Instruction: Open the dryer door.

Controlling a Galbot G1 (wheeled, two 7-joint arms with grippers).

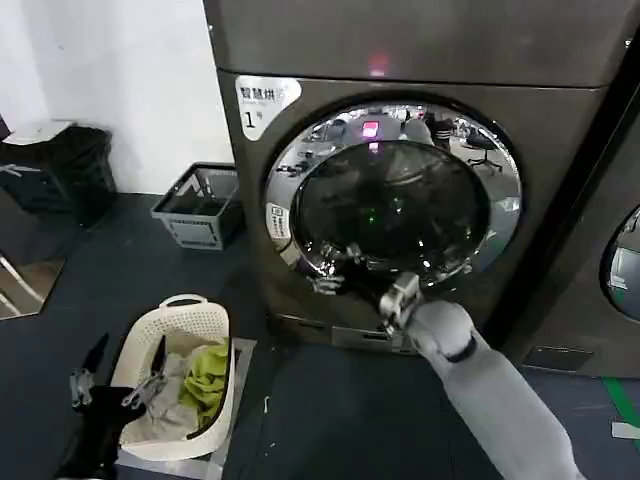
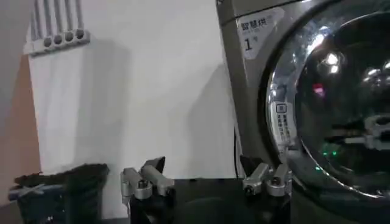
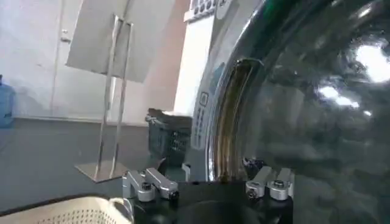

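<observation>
Nearest the head camera, the right gripper (image 1: 398, 298) is held at the lower rim of the dryer door (image 1: 400, 190), its jaws spread and holding nothing, while the left gripper (image 1: 115, 385) is parked low over a laundry basket (image 1: 215, 325), jaws likewise spread. On the dryer (image 1: 560, 150), the door is seen closed or perhaps just cracked at its left edge, so the reaching step is judged to be in hand. A firm hold on that rim is called for next, followed by an outward pull.
</observation>
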